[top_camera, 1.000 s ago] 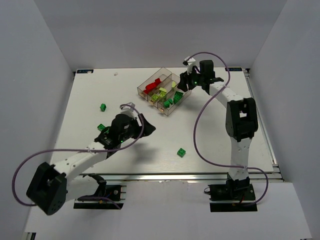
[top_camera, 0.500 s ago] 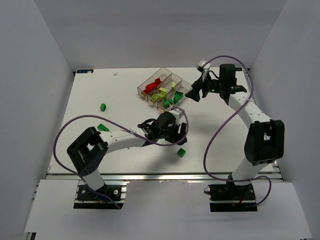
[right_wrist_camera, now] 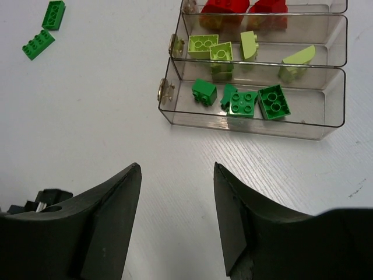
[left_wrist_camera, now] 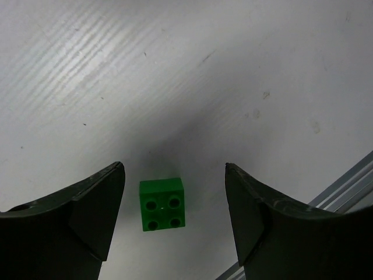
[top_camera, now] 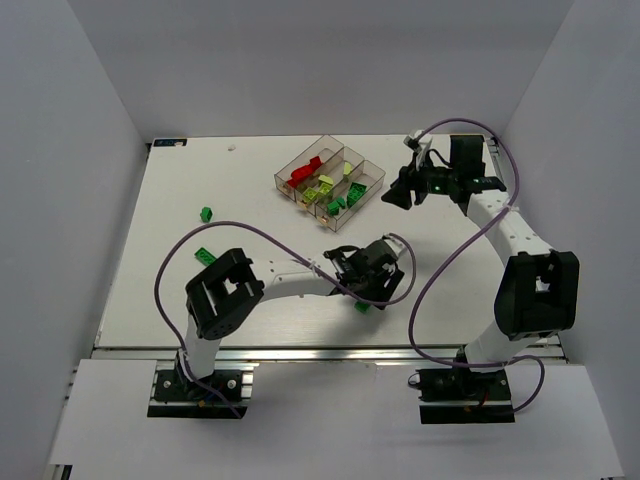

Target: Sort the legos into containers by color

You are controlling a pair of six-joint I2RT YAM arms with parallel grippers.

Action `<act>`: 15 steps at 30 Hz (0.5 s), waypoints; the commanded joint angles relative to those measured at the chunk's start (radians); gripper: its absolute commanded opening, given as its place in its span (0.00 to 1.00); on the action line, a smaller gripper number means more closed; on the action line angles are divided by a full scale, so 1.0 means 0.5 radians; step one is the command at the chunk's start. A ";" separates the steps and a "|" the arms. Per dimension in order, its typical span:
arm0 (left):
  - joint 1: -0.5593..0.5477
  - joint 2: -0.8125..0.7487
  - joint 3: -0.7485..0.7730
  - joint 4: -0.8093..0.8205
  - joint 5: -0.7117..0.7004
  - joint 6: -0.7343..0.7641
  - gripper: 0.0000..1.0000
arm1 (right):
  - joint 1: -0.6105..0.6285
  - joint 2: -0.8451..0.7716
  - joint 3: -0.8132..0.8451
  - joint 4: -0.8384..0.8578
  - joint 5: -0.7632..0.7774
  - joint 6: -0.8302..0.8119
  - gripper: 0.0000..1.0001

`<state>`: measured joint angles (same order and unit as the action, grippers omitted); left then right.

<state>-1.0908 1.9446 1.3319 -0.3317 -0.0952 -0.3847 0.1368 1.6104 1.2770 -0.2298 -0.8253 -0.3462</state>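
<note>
L tool [left_wrist_camera: 173, 175] is hovering open round a green lego [left_wrist_camera: 162, 204]; R tool [right_wrist_camera: 176, 172] is hanging open too, containers [right_wrist_camera: 315, 112] at its 1 o'clock.

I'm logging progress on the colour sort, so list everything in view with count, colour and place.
containers: one joined set, clear smoky, far part of the table
red legos: at least two, red, one compartment
yellow-green legos: about four, pale yellow-green, next compartment
dark green legos: four, dark green, outer compartment
loose green legos: two, green, on the table left of the containers
green 2x2 lego: one, green, on the table between the left tool's fingers, untouched
table: one, white
left tool: one, black, open around that lego
right tool: one, black, open, empty, beside the containers
</note>
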 commanded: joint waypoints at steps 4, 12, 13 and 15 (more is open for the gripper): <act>-0.089 0.032 0.149 -0.303 -0.181 0.052 0.78 | -0.034 -0.070 -0.020 0.085 -0.028 0.082 0.59; -0.141 0.118 0.177 -0.417 -0.304 0.006 0.74 | -0.046 -0.082 -0.054 0.101 -0.031 0.097 0.59; -0.141 0.121 0.177 -0.420 -0.301 0.009 0.73 | -0.053 -0.085 -0.057 0.101 -0.031 0.097 0.59; -0.141 0.130 0.186 -0.417 -0.304 0.012 0.71 | -0.053 -0.088 -0.063 0.104 -0.024 0.094 0.59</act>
<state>-1.1561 2.0026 1.3964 -0.5167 -0.2157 -0.3748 0.1169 1.6009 1.2518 -0.2073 -0.8253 -0.3092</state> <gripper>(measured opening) 0.719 0.591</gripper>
